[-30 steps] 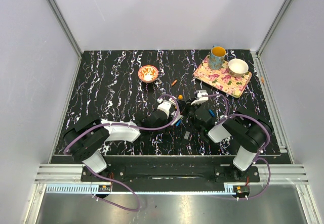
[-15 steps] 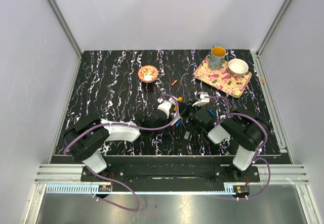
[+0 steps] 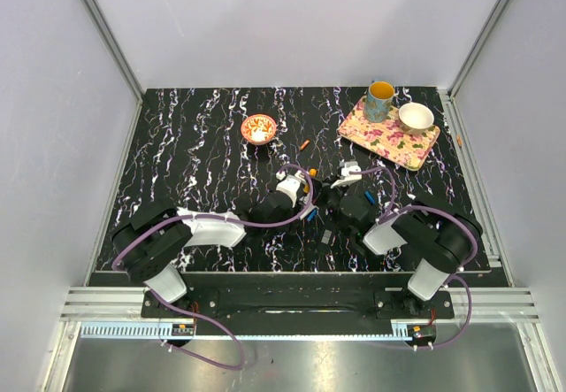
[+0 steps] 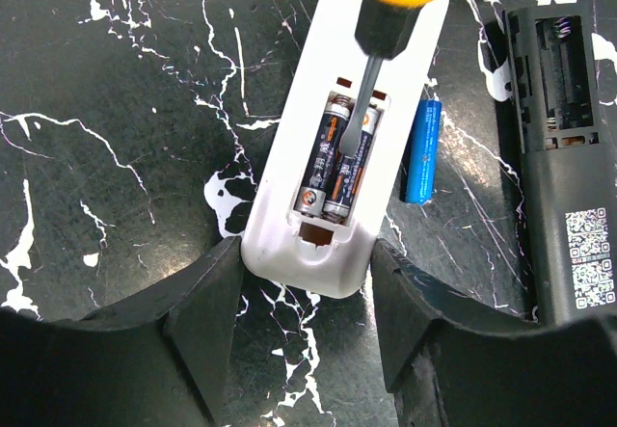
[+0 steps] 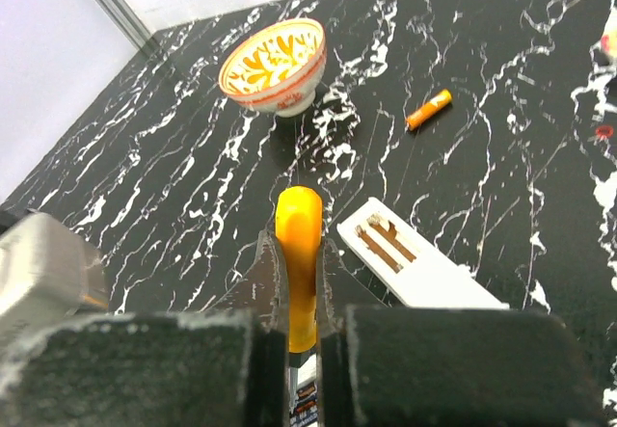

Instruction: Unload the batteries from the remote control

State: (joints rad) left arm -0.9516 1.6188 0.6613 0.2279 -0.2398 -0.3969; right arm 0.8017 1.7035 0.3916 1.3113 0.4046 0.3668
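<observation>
Batteries [image 4: 323, 152] inside remote [image 4: 328, 56]: left-wrist view, and partly right-wrist view.

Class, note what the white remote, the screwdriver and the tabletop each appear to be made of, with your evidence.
The white remote: likely moulded plastic, matte, rounded edges. The screwdriver: glossy orange handle, probably plastic; thin dark shaft looks like metal. The tabletop: black with white veins, marble-look, possibly a printed laminate; cannot tell.
</observation>
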